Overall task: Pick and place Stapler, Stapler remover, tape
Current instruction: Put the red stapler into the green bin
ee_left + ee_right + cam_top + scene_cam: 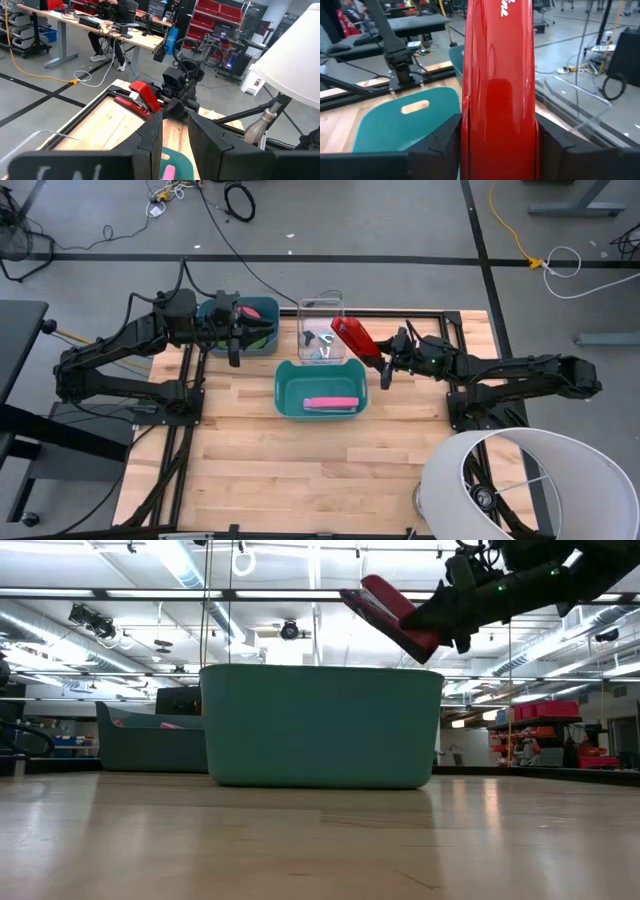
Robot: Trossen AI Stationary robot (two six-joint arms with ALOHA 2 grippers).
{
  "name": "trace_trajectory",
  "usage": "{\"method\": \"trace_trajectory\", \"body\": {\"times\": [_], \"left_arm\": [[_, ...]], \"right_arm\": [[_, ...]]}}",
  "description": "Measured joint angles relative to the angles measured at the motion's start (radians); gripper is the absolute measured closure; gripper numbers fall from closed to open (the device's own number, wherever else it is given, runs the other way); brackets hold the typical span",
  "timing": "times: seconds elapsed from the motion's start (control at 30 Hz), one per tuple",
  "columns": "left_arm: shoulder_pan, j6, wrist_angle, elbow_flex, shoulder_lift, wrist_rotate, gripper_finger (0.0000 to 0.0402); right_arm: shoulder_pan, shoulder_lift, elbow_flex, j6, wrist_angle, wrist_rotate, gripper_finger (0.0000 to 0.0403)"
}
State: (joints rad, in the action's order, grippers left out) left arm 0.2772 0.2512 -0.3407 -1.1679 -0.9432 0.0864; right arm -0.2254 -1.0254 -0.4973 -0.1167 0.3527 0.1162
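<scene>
A red stapler (352, 336) is in my right gripper (380, 360), lifted above the gap between the clear box (322, 330) and the green bin (320, 390). In the low view the stapler (392, 608) hangs over the green bin's (320, 725) right rim. Green and pinkish-red tape rolls (260, 335) lie in the dark teal bin (262, 308), partly hidden by my left arm. My left gripper (235, 345) hovers over that bin with its fingers (150, 142) slightly apart and nothing between them. Small dark items (320, 345) sit in the clear box. My right gripper pinches the red stapler between its two fingers (445, 142), one on each long side, at the end nearest the arm (499, 125). The fingers come roughly level from the table's right and lie along the stapler. It is lifted clear and tilted, its free end (365, 587) higher.
A flat pink object (332, 402) lies inside the green bin. A white lampshade (520, 480) stands at the table's near right corner. Bare wood (300, 470) stretches across the table's near half. People sit at desks in the room beyond (107, 30).
</scene>
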Motion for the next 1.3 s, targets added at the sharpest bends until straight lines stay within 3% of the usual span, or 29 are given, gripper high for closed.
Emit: {"method": "trace_trajectory", "body": {"times": [0.23,0.43,0.83,1.3], "left_arm": [[0.000,0.000,0.000,0.000,0.000,0.000,0.0307],[0.000,0.000,0.000,0.000,0.000,0.000,0.0307],[0.000,-0.002,0.000,0.000,0.000,0.001,0.0307],[0.000,-0.001,0.000,0.000,0.000,0.012,0.0307]], "right_arm": [[0.036,-0.080,-0.090,0.049,0.018,-0.015,0.0223],[0.063,-0.193,-0.206,0.108,-0.080,-0.036,0.0223],[0.105,-0.347,-0.307,0.232,-0.106,-0.103,0.0223],[0.104,-0.553,-0.467,0.317,-0.418,-0.119,0.0223]]}}
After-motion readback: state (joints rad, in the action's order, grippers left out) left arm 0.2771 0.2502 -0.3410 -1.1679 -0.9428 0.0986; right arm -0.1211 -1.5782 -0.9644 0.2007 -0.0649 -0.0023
